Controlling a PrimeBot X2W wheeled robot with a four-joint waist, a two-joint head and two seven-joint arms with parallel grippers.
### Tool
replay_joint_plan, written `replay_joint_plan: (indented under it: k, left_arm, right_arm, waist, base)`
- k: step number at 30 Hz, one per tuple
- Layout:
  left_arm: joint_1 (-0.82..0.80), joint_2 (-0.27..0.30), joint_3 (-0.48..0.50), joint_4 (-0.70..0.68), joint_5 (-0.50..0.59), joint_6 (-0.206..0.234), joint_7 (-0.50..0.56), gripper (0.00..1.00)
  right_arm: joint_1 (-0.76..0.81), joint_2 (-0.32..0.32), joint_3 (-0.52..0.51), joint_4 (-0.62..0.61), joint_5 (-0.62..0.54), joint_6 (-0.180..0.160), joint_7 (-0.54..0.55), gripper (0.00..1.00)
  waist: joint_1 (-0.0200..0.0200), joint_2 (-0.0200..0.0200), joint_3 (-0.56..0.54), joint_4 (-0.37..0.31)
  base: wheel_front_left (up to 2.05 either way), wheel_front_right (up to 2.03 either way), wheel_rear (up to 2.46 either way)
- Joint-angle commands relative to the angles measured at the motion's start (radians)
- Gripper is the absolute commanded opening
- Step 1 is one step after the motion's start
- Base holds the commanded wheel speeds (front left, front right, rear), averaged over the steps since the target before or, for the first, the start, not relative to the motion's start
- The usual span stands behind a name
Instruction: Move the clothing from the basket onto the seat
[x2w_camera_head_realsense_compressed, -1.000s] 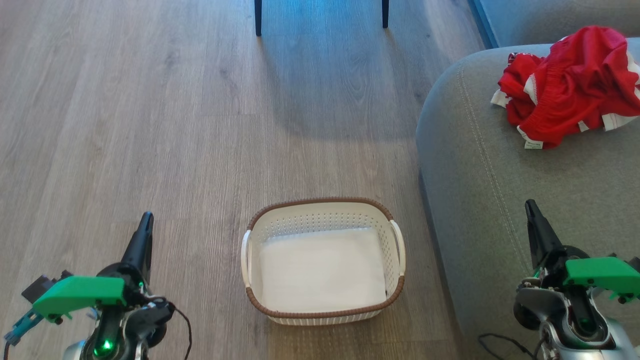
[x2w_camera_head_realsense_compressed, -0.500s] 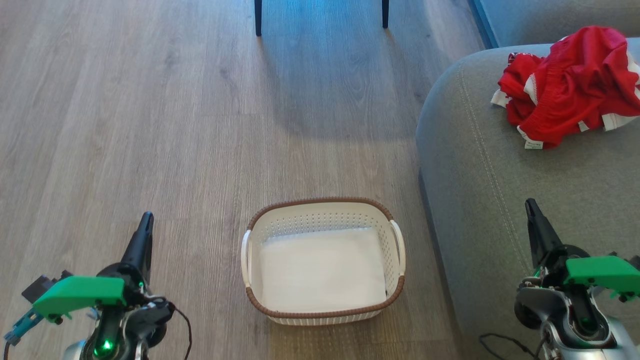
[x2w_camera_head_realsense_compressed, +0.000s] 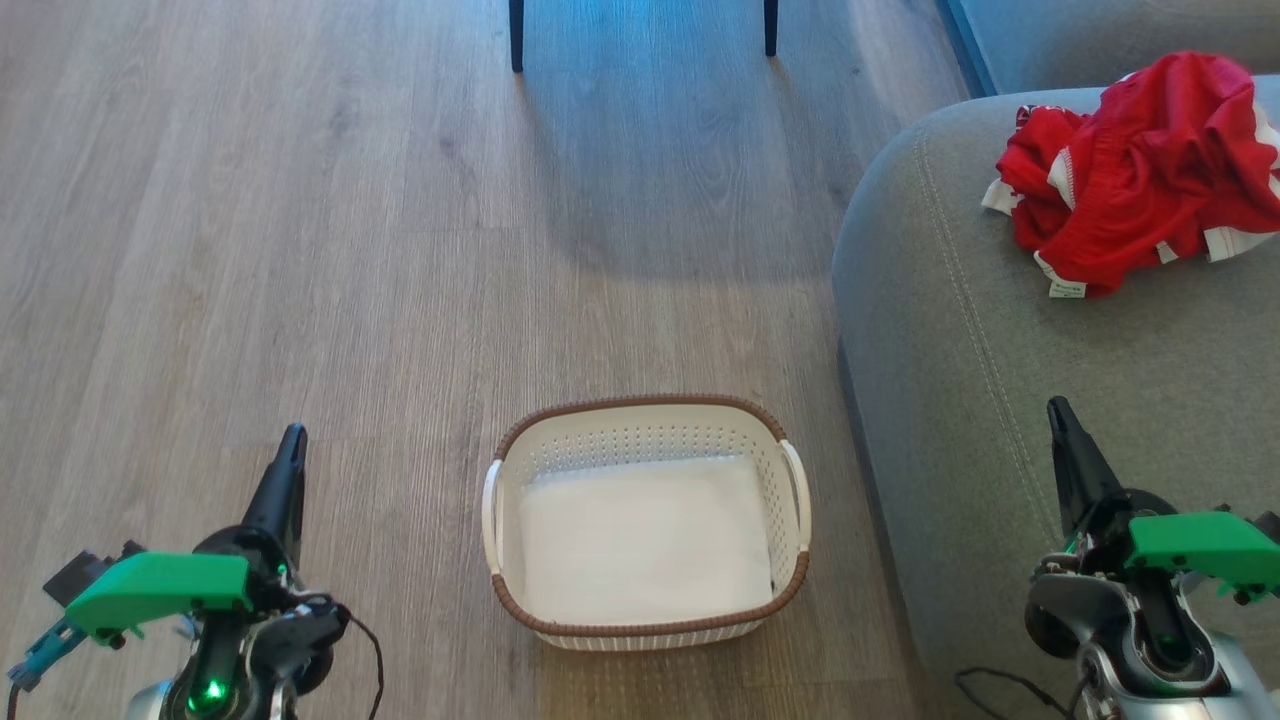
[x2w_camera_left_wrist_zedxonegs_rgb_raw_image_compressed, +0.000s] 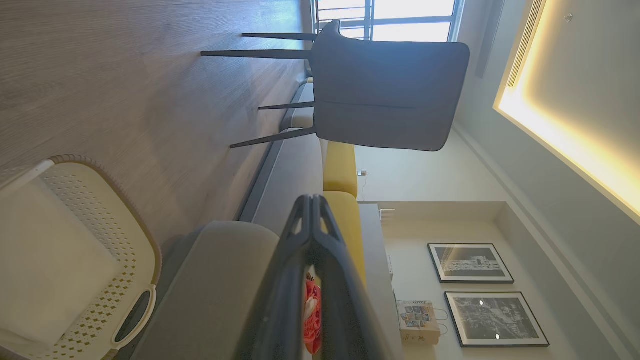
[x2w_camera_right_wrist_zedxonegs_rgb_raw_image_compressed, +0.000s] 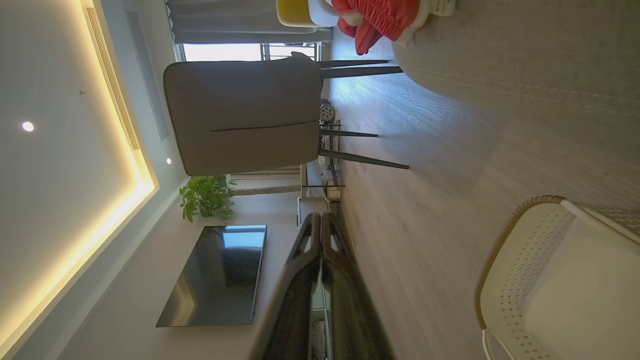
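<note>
In the head view, a pale wood floor (x2w_camera_head_realsense_compressed: 300, 200) with long boards is seen. Two dark chair legs (x2w_camera_head_realsense_compressed: 516, 35) stand at the top. The basket (x2w_camera_head_realsense_compressed: 640, 628) is set on the floor in the middle. It is white with small holes and a brown rim, and its white bottom lies bare. The seat (x2w_camera_head_realsense_compressed: 960, 380), grey and soft with stitched lines, is just beside the basket on the right. The clothing (x2w_camera_head_realsense_compressed: 1140, 160) is piled on the seat in a crumpled red heap with white trim, well apart from the basket. The left gripper (x2w_camera_head_realsense_compressed: 293, 440) is held over the floor and the right gripper (x2w_camera_head_realsense_compressed: 1058, 412) over the seat's front. Both have their fingers pressed together with nothing held.

In the left wrist view, the room is seen tipped on its side. A grey chair (x2w_camera_left_wrist_zedxonegs_rgb_raw_image_compressed: 385, 95), a bright window (x2w_camera_left_wrist_zedxonegs_rgb_raw_image_compressed: 400, 15), yellow cushions (x2w_camera_left_wrist_zedxonegs_rgb_raw_image_compressed: 340, 170) and two framed pictures (x2w_camera_left_wrist_zedxonegs_rgb_raw_image_compressed: 470, 262) are seen. A bit of the red clothing shows past the closed fingers.

In the right wrist view, a black TV (x2w_camera_right_wrist_zedxonegs_rgb_raw_image_compressed: 215, 275) and a green plant (x2w_camera_right_wrist_zedxonegs_rgb_raw_image_compressed: 205, 197) are seen.
</note>
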Motion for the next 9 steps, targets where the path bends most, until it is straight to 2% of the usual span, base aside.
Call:
replay_joint_plan:
  k: [1,9]
  left_arm:
    - [-0.049,0.009,0.031,-0.035,-0.004,-0.005,0.007,0.00]
    - [-0.049,0.009,0.031,-0.035,-0.004,-0.005,0.007,0.00]
  right_arm:
    - [-0.037,-0.023,0.022,-0.042,0.007,0.000,-0.005,0.00]
    - [-0.037,-0.036,0.039,-0.045,0.022,0.000,-0.018,0.00]
  waist:
    - [0.0000,-0.0001,0.000,0.000]
    - [0.0000,-0.0001,0.000,0.000]
  base:
    - [0.00,0.00,0.00]
    - [0.00,0.00,0.00]
